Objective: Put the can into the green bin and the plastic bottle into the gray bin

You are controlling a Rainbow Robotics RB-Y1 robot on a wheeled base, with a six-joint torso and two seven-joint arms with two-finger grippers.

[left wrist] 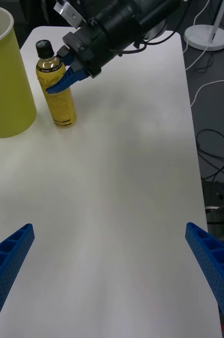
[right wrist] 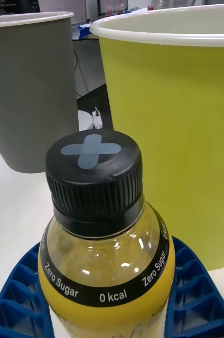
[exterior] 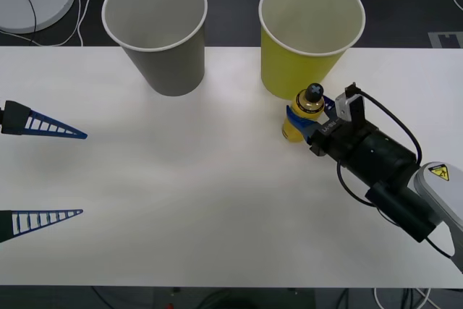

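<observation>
The right gripper (exterior: pixel 307 122) had its blue fingers (right wrist: pixel 196 296) closed around the plastic bottle (exterior: pixel 302 115), standing on the table (exterior: pixel 202 200); the green bin (exterior: pixel 307 48) stood just beyond it (risking a knock when lifting); the gray bin (exterior: pixel 163 34) lay farther off; the left gripper (exterior: pixel 79 173) waited open.

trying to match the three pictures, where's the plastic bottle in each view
Front view: plastic bottle right of centre, before the green bin.
Right wrist view: it sits close up between the right gripper jaws.
Left wrist view: bottle beside the bin.
Shared landmark: the green bin.
</observation>
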